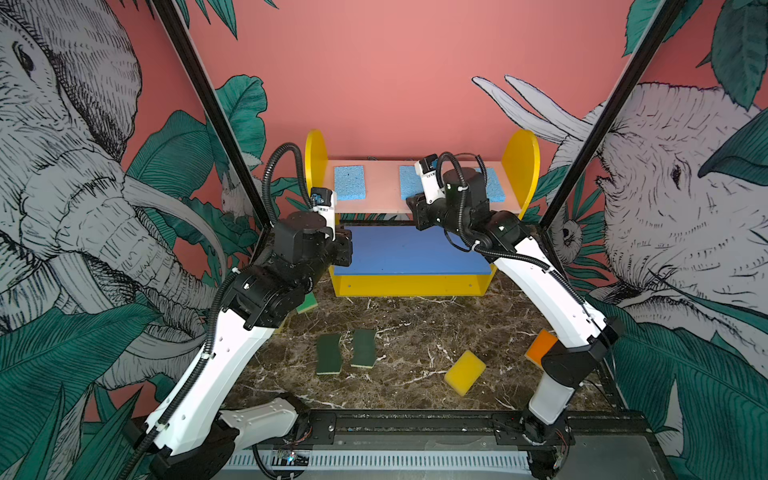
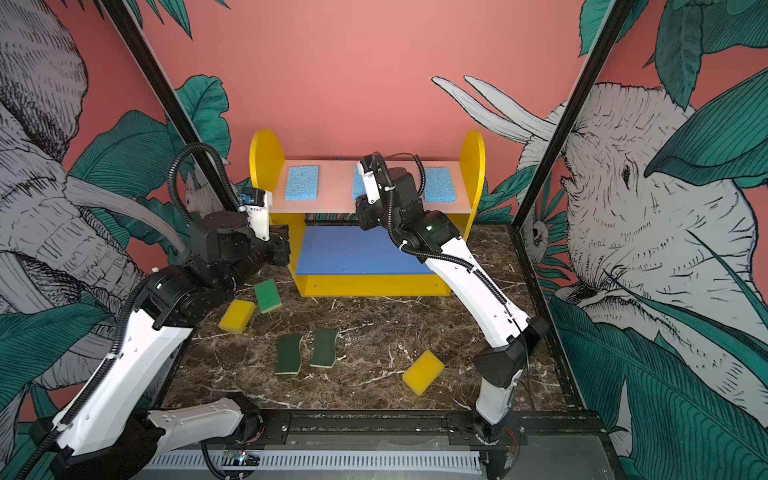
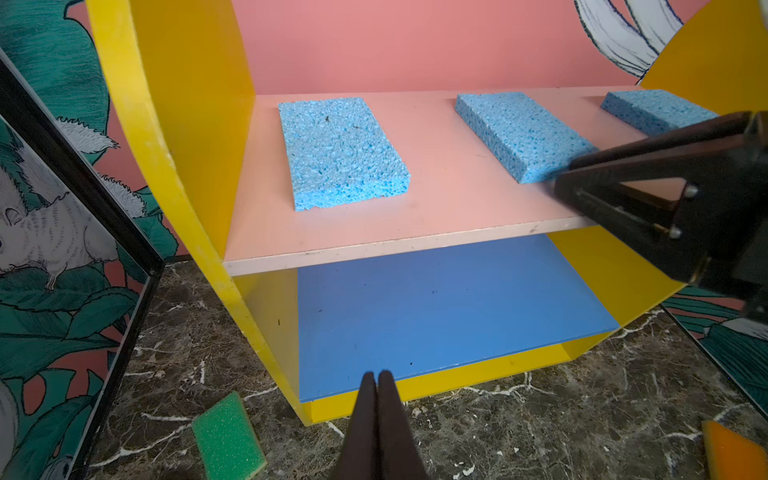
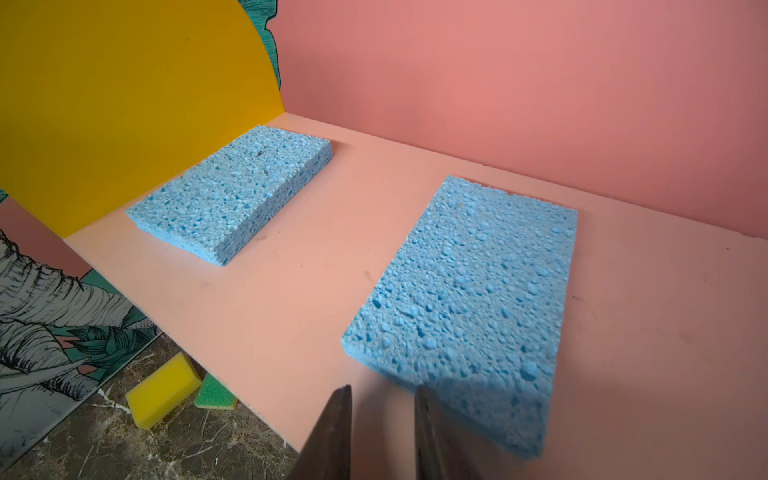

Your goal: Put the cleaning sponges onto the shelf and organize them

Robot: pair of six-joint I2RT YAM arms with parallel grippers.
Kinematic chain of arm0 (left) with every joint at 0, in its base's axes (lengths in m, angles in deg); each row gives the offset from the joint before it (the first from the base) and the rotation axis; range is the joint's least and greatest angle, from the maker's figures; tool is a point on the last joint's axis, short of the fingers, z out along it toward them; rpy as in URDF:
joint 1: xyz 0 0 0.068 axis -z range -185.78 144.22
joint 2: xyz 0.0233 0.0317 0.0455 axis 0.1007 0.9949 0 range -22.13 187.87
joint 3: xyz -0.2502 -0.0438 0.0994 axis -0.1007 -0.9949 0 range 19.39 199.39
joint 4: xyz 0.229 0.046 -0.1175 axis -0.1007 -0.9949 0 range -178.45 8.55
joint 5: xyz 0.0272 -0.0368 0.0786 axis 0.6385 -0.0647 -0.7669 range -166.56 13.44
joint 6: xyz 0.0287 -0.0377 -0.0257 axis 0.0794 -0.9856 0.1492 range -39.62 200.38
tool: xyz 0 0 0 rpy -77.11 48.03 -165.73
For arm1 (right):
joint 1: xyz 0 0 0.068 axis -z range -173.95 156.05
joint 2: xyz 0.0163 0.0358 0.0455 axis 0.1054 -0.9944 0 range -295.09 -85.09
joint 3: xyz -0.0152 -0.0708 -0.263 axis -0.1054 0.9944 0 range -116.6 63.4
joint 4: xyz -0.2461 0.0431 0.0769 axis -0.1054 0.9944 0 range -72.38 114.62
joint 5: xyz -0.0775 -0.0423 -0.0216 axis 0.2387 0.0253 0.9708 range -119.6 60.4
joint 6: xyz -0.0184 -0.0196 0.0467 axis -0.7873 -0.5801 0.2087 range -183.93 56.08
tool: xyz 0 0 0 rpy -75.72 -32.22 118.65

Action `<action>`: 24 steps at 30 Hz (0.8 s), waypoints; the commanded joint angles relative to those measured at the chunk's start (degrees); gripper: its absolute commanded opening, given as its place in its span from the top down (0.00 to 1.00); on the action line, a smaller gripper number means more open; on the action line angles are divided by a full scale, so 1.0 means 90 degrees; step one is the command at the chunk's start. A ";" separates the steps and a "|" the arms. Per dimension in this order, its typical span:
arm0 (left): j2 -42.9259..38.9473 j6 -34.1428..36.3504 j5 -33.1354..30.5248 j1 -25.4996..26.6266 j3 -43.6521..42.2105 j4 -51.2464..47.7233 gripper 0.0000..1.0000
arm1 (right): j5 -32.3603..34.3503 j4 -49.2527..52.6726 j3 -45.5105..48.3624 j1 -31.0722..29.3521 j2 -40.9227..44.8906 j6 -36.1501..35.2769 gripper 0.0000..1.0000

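Marble table (image 1: 415, 328): atop the shelf (image 1: 316, 158), the right gripper (image 4: 382, 390), jaws parted and empty, could snag the middle blue sponge (image 4: 469, 299); left gripper (image 3: 377, 376) pinched closed.

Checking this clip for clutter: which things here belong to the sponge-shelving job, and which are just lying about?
Job: shelf; three light-blue sponges on its pink top board; on the table, two dark-green wavy sponges, two yellow sponges, bright green sponge, orange sponge.
Lying about: nothing loose visible.
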 commanded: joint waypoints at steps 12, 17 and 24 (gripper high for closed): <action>-0.0328 0.0054 -0.1153 -0.0060 0.0115 -0.1026 0.41 | 0.0870 -0.0113 0.1352 -0.0362 0.1960 -0.0347 0.44; -0.0346 -0.0341 -0.1452 -0.0082 -0.0156 -0.1703 0.33 | 0.1416 0.0442 0.1988 -0.0374 0.2470 -0.0547 0.18; -0.0384 -0.0953 -0.1075 -0.0468 -0.0986 -0.2134 0.20 | 0.1321 0.1472 0.2737 -0.0336 0.2837 -0.0473 0.01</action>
